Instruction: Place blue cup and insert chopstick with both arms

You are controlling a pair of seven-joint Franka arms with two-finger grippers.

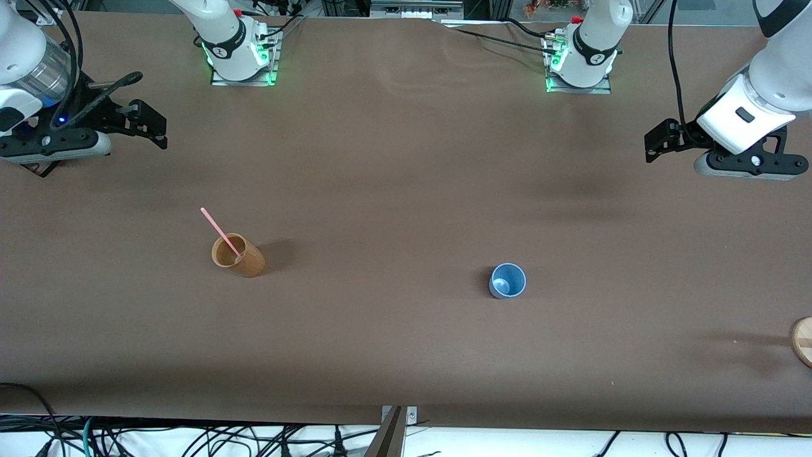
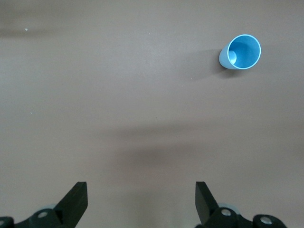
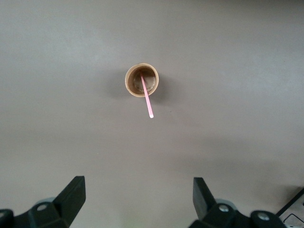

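The blue cup [image 1: 507, 280] stands upright and empty on the brown table, toward the left arm's end; it also shows in the left wrist view [image 2: 241, 52]. The pink chopstick [image 1: 219, 230] leans inside a tan cup [image 1: 238, 255] toward the right arm's end; the right wrist view shows the tan cup [image 3: 141, 80] and the chopstick [image 3: 147, 102] too. My left gripper [image 1: 658, 143] [image 2: 140, 192] hangs open and empty above the table at its end. My right gripper [image 1: 149, 124] [image 3: 137, 190] hangs open and empty above the table at its own end.
A round wooden object [image 1: 804, 339] lies at the table's edge at the left arm's end. Cables [image 1: 190, 438] run below the table's front edge. The two arm bases [image 1: 241, 57] [image 1: 580, 63] stand at the back.
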